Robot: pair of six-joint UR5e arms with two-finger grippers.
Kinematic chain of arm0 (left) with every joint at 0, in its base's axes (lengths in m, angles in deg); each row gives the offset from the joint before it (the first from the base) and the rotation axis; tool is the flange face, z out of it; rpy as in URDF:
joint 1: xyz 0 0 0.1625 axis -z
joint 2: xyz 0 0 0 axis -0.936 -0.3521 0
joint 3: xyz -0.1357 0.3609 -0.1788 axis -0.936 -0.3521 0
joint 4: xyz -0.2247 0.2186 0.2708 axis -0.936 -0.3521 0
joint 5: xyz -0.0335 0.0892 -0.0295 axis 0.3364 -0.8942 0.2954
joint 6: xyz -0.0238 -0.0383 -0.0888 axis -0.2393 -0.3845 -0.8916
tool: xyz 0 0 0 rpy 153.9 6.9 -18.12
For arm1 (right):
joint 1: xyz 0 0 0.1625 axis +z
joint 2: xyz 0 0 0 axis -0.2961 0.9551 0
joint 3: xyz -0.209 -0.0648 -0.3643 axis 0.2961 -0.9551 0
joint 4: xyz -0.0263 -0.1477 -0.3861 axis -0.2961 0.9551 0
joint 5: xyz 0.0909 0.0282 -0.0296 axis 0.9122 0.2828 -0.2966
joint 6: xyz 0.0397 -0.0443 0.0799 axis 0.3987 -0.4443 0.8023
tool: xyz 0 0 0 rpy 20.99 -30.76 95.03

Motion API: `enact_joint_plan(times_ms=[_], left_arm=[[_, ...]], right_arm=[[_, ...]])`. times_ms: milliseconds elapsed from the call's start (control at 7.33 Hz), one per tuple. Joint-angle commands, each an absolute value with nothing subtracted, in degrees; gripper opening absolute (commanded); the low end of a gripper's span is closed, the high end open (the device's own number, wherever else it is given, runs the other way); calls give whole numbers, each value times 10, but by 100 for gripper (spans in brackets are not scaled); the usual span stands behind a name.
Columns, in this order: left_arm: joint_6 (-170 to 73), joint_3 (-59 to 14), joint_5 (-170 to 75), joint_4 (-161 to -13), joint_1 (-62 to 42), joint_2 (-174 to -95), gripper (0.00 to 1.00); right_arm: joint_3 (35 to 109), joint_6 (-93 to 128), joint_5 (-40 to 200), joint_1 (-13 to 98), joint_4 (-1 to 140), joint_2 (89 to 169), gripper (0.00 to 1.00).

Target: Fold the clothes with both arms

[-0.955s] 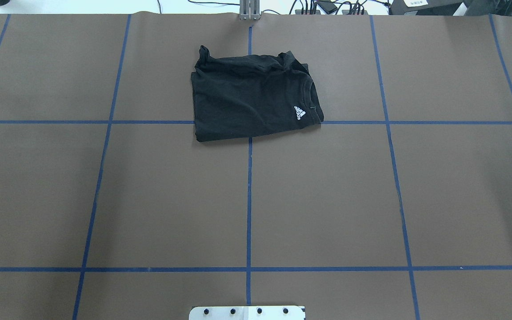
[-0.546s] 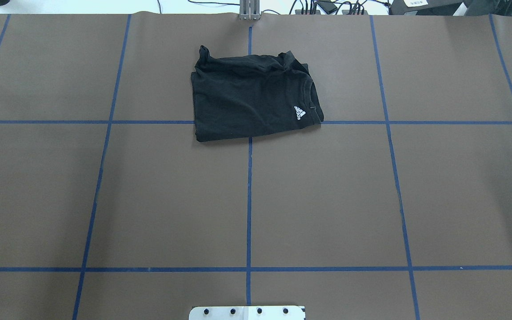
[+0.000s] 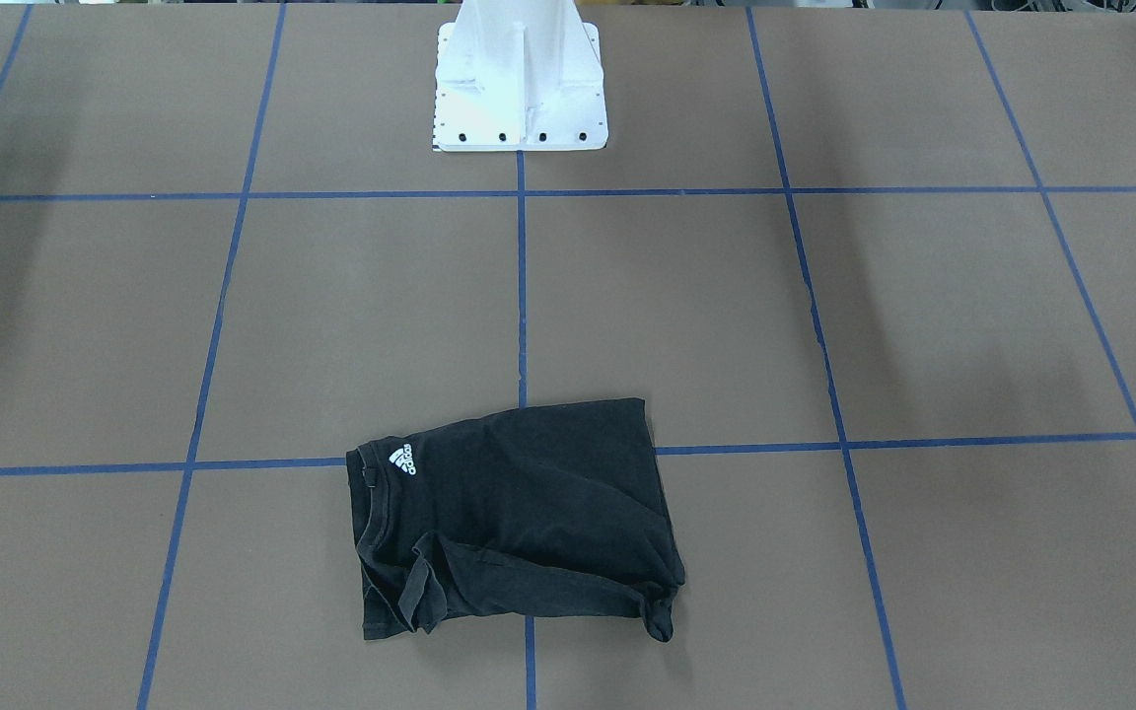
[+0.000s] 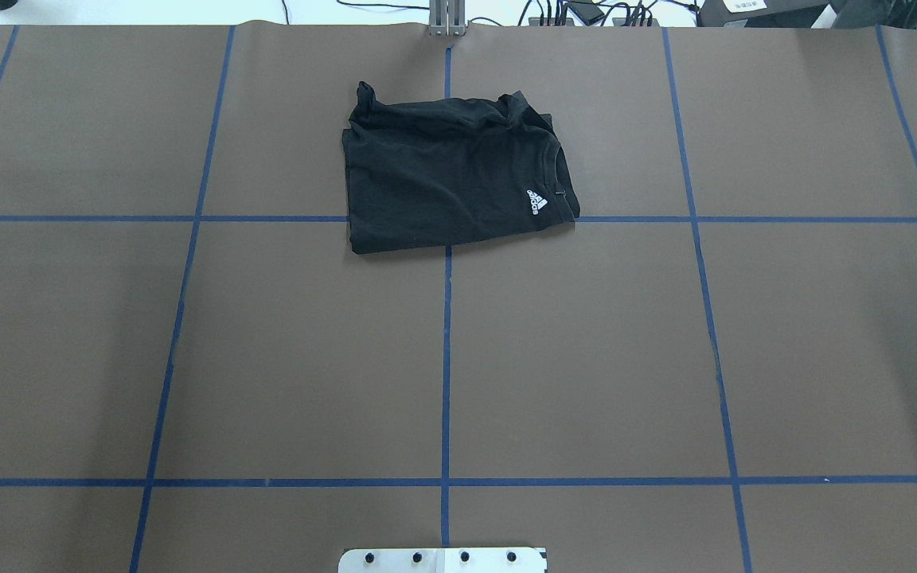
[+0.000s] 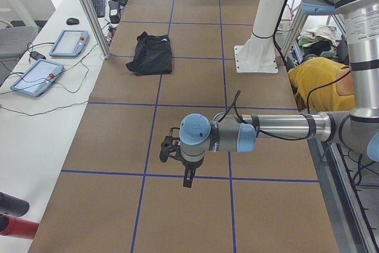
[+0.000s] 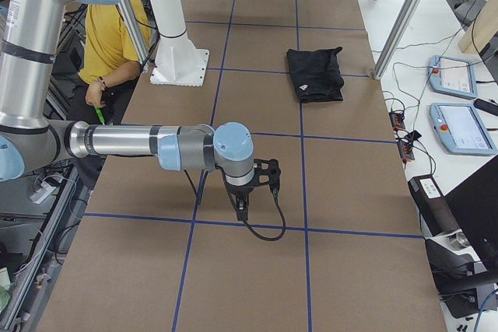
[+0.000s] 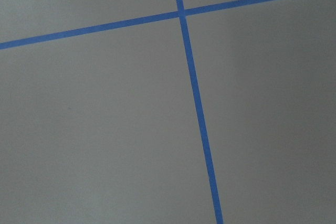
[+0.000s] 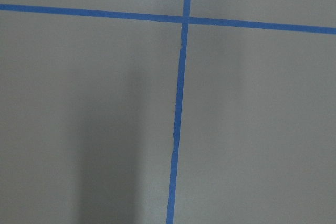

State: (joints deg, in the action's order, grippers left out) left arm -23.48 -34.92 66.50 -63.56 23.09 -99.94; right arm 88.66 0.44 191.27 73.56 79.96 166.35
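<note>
The black T-shirt (image 4: 450,179) lies folded into a rough rectangle at the far middle of the table, with its small white logo (image 4: 536,201) facing up and the colour graphic hidden. It also shows in the front view (image 3: 519,513) and both side views (image 5: 151,54) (image 6: 315,74). My left gripper (image 5: 169,149) shows only in the left side view, held high over the table's left end. My right gripper (image 6: 268,175) shows only in the right side view, over the right end. Both are far from the shirt. I cannot tell if either is open or shut.
The brown table cover carries a blue tape grid (image 4: 446,358). The white pedestal (image 3: 519,89) stands at the robot's edge. Tablets (image 5: 68,42) and cables lie on the bench beyond the far edge. A person in yellow (image 5: 317,81) crouches behind the pedestal.
</note>
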Motion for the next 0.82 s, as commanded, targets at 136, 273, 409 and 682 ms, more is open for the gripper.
enact_joint_plan(times_ms=[136,273,409,682], left_arm=[[-235,-347,664,-635,231,-1000,100],[-235,-347,665,-635,231,-1001,100],[-235,-348,665,-636,231,-1002,100],[-235,-353,665,-635,231,-1009,100]], right_arm=[[886,4,1913,736,800,1664,100],[886,4,1913,736,800,1664,100],[886,4,1913,736,800,1664,100],[886,4,1912,736,800,1664,100]])
